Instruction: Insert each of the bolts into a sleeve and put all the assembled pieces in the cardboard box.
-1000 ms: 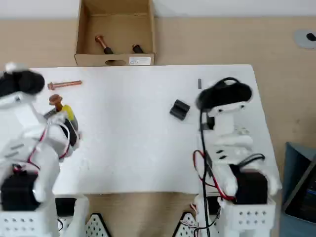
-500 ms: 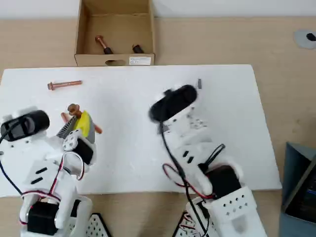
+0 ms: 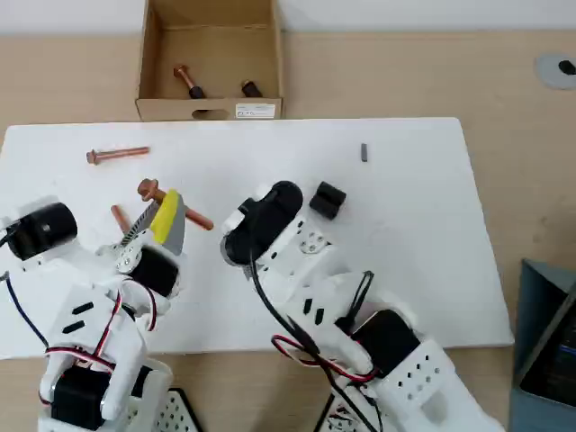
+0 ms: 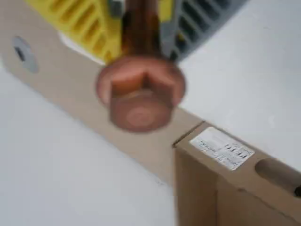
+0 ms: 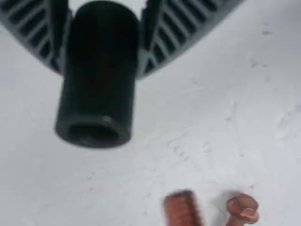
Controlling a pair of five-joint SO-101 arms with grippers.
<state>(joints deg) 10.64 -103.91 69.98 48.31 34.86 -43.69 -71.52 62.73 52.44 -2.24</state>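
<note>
Nearest the arm bases, my left pincer is closed around the shank of a copper bolt, with the yellow finger on one side and the grey on the other. The bolt's long axis runs roughly level and slantwise over the white surface. Its hex head is on the side away from my right pincer and its threaded tip aims towards it. That right pincer is clamped on a black sleeve, whose bore mouth sticks out past the fingers and faces the bolt's tip. The two are near but apart, so I judge this insertion not yet made. Just beside the left pincer a second bolt lies half hidden by the arm. Just beyond the right pincer sit two spare sleeves. Farther out from the left pincer a loose bolt lies crosswise. Farthest off, the cardboard box holds two assembled pieces. Two look done; by my count three bolts remain.
</note>
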